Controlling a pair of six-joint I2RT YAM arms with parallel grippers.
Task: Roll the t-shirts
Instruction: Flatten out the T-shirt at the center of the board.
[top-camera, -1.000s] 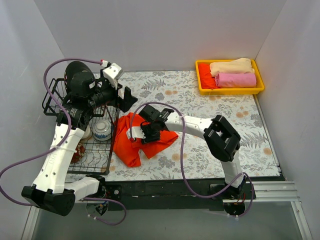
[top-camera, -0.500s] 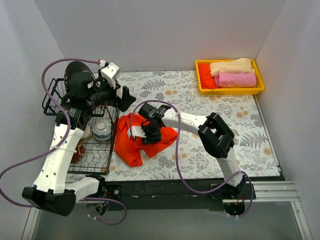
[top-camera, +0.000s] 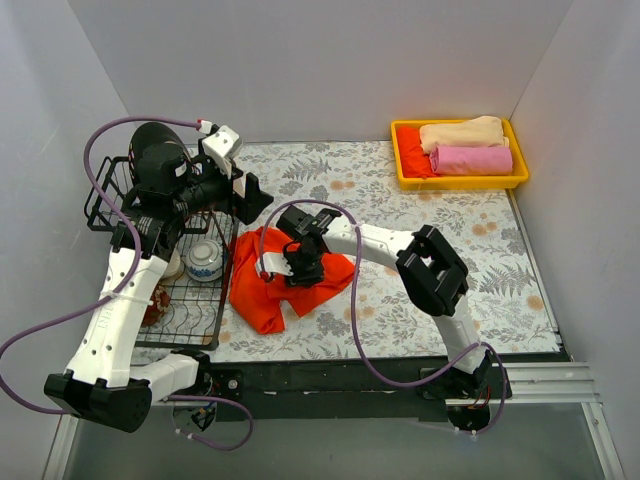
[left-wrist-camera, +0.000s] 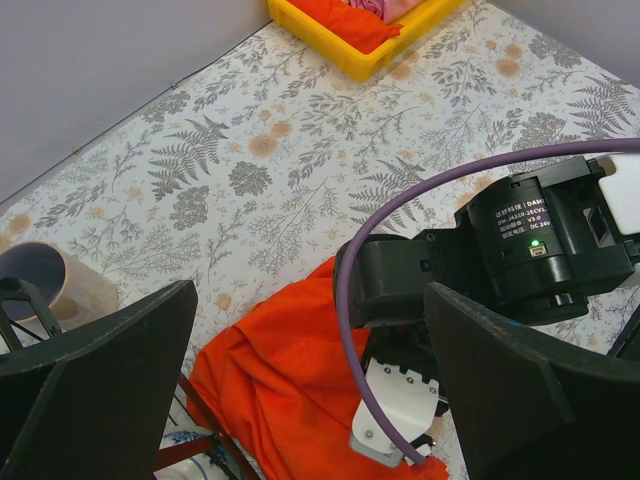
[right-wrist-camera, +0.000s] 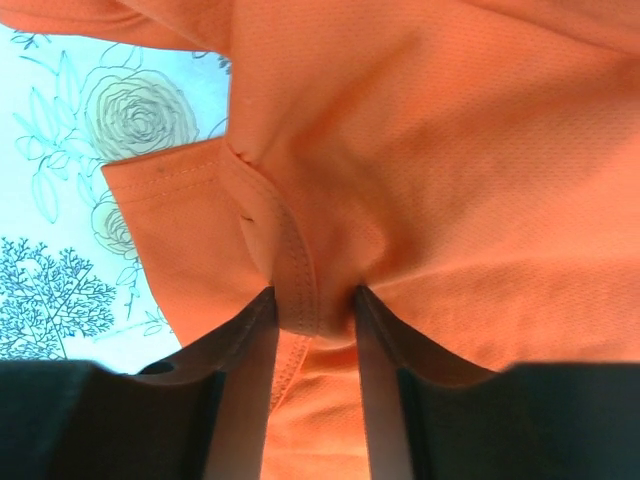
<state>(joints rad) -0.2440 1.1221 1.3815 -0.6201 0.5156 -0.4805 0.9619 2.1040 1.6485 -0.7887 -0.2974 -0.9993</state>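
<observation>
Crumpled bright orange-red cloth t-shirt (top-camera: 262, 295) lies on the floral-patterned counter (top-camera: 400, 320) directly under the right pincer (top-camera: 302, 268), which presses into its middle. The left pincer (top-camera: 250, 195) hangs just beyond the shirt. Far off to the right pincer's right, a yellow plastic tray (top-camera: 460, 183) holds a pink bundle (top-camera: 470, 160), a beige bundle (top-camera: 462, 133) and an orange-red bundle (top-camera: 410, 152).

Left wrist view: the left pincer gapes wide, gripping nothing, with the shirt below it.

Right wrist view: the right pincer is closing on a stitched fold of the shirt.
</observation>
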